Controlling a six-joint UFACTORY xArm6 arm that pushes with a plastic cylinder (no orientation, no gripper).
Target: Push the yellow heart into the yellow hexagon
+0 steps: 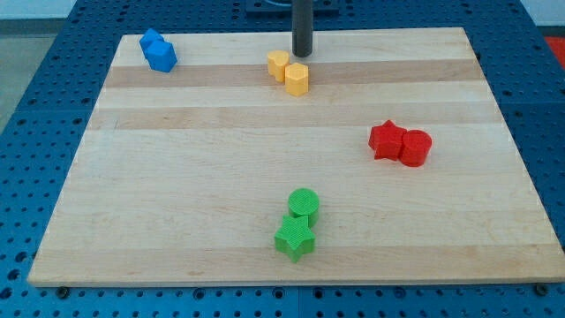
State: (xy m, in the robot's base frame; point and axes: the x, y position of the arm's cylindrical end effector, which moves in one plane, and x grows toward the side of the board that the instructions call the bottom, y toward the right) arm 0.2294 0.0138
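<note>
At the view's far left, well up and left of the yellow hexagon [297, 79], two blue blocks [158, 50] sit pressed together near the tabletop [194, 177] corner. Next comes the yellow heart [278, 64], which lies touching the hexagon's upper-left side, so the two yellow pieces already look joined. I judge the task to be at its closing step, or done. My tip [303, 54] stands just above the hexagon and just right of the heart, close to both but seemingly touching neither. There are no jaws on this rig, only the rod, so nothing is open, closed or gripping.

Far below the hexagon, a green cylinder [304, 204] rests against a green star [294, 238]. Down and to the hexagon's right, a red star [386, 140] touches a red cylinder [415, 147].

If any gap remains, the next move calls for bringing my tip round to the heart's upper-left side and nudging gently toward the hexagon, without knocking it away.
</note>
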